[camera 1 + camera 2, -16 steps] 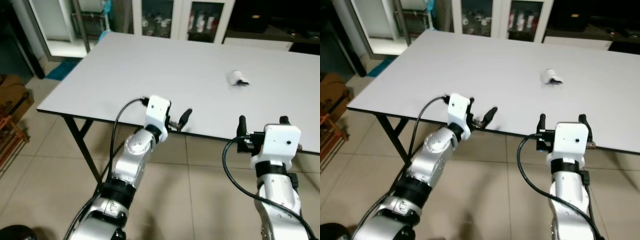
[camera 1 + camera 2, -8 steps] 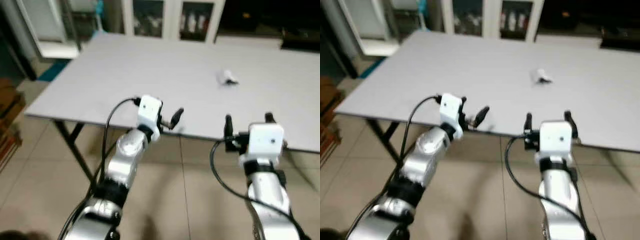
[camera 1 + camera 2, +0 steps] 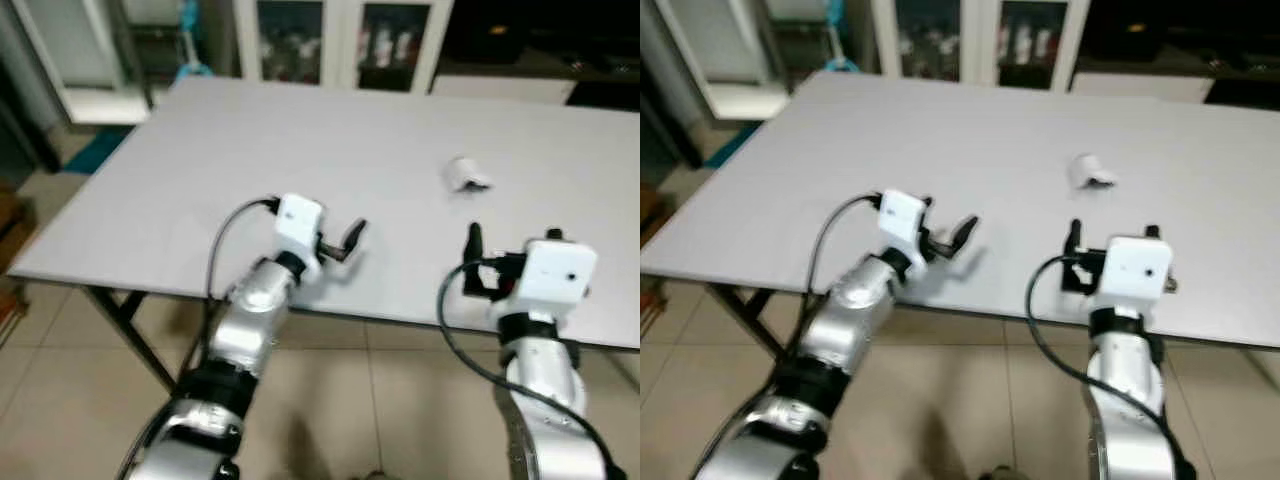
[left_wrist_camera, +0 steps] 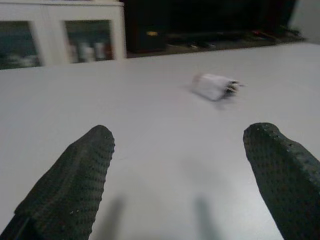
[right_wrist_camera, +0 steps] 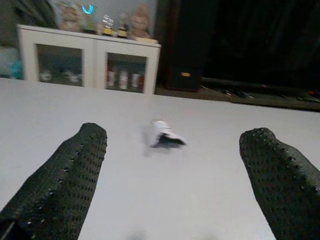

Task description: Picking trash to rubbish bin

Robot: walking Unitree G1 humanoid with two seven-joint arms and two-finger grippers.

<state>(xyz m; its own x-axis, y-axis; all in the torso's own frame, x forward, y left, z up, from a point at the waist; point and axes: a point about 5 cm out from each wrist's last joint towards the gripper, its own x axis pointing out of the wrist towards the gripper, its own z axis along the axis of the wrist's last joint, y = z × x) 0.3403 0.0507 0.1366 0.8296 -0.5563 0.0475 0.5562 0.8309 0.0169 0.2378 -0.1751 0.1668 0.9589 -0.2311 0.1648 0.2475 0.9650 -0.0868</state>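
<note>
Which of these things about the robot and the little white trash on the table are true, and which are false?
1. The white trash lies on the table. True.
2. The right gripper is holding the trash. False: its fingers are spread wide and empty, and the trash lies farther out on the table.
3. The left gripper has its fingers open. True.
4. The trash is nearer to the left gripper than to the right one. False: it lies nearer the right gripper.
5. A white cabinet with glass doors stands beyond the table. True.
</note>
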